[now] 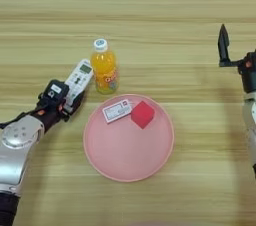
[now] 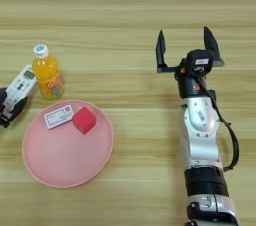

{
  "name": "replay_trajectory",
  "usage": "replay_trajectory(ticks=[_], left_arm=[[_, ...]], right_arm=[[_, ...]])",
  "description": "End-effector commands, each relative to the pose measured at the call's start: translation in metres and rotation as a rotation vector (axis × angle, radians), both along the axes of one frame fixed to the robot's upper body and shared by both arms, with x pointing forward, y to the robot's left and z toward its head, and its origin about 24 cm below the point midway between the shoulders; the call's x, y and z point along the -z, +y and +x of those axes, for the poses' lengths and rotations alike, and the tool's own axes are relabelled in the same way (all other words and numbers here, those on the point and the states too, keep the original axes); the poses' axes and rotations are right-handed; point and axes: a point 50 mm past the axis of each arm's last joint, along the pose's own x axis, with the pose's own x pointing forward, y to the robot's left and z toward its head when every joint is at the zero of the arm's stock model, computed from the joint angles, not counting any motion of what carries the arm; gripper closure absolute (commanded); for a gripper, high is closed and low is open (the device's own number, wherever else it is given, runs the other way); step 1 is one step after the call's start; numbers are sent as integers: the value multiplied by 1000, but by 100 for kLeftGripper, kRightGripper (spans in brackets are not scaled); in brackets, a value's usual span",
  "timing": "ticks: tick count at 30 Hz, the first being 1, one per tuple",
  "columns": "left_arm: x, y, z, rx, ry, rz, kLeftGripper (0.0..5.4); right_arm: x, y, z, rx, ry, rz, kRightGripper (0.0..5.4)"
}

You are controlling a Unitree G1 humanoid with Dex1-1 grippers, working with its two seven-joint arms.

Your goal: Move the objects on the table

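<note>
Gripping the remote control (image 1: 79, 79), left gripper (image 1: 71, 99) is pinched on its near end, close to the left edge of the table (image 1: 150, 15). Remote is tilted, screen end pointing away and to the right, ending just beside the orange-drink bottle (image 1: 104, 72); can't tell if they touch. Bottle stands upright, white cap on, just beyond the far-left rim of the pink plate (image 1: 125, 160). Plate sits toward the near side, left of centre. On its far part: a red cube (image 1: 143, 114) and a small white card (image 1: 117, 110) side by side, card on the left, apparently touching the cube.

Right gripper (image 2: 184, 44) is well apart from all that, over bare wood on the right half, fingers (image 2: 160, 50) spread wide and pointing to the far edge, nothing between them.
</note>
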Motion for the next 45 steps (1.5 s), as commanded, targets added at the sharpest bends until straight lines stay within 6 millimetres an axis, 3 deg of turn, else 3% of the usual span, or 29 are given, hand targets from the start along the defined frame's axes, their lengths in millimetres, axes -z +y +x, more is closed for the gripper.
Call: replay_trajectory(ticks=[1, 27, 45], left_arm=[[2, -1, -1, 27, 3, 24, 254], [3, -10, -5, 112, 16, 25, 254], [12, -4, -3, 97, 54, 37, 254]], right_arm=[[-5, 1, 2, -3, -20, 1, 0], [-7, 1, 1, -1, -29, -8, 0], [-10, 0, 3, -2, -38, -9, 0]])
